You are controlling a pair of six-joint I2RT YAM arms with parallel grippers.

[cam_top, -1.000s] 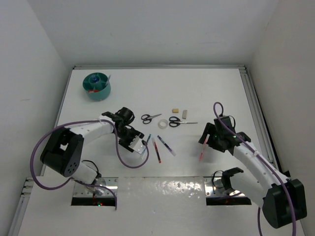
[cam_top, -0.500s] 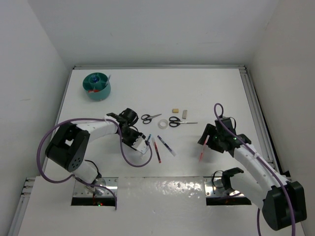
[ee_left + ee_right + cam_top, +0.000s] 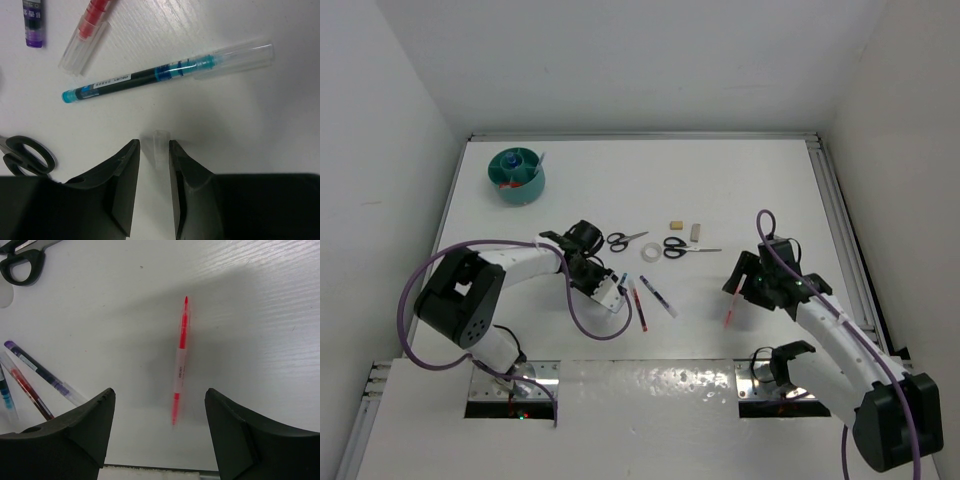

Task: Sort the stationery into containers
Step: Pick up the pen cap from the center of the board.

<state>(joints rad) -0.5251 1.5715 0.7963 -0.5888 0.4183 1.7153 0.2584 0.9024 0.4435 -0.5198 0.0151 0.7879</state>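
Blue clear-plastic pen (image 3: 125,80): print unreadable.
Left gripper (image 3: 152,144) narrow around clear cap (image 3: 160,154) (gaps show); right gripper (image 3: 159,394) wide over red pen (image 3: 181,355).

Left tool (image 3: 153,146) points down, jaws narrowly parted; right tool (image 3: 159,391) spread wide.

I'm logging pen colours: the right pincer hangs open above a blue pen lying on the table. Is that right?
Not quite. The pen below the open right pincer is red, not blue; the right wrist view shows it. The rest holds.
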